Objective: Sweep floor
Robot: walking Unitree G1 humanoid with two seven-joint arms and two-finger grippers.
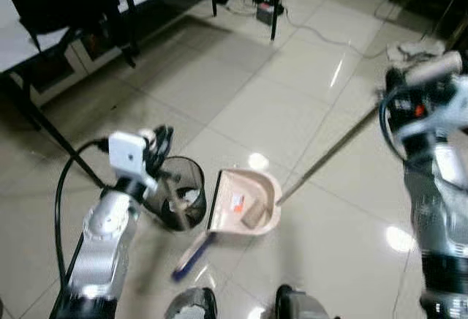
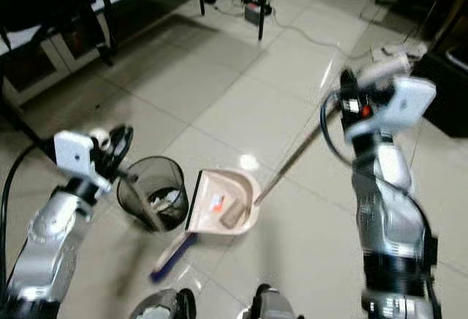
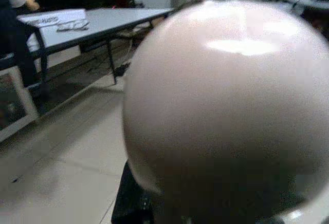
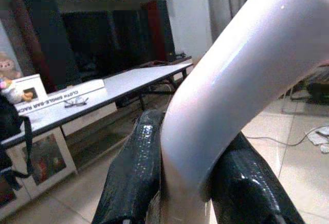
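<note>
A pink dustpan [image 1: 245,202] lies on the tiled floor just ahead of my feet, with a small brown scrap in it. A long thin pole [image 1: 329,154] slants from its rounded back up to my right gripper [image 2: 349,103], which is shut on the pole's pale curved handle [image 4: 231,80]. My left gripper [image 1: 159,147] hovers over a dark round bin [image 1: 179,191] left of the dustpan and is shut on a pale rounded broom handle [image 3: 226,95]. A thin stick [image 2: 142,202] runs from it down across the bin. A beige and blue piece [image 1: 191,254] lies by the dustpan's near edge.
A white table with black legs [image 1: 274,12] and a black backpack [image 1: 66,1] stand at the far left. A power strip with cables [image 1: 265,3] lies under the table, and a cable [image 1: 344,41] trails right across the tiles. Dark furniture [image 2: 450,77] stands at the right.
</note>
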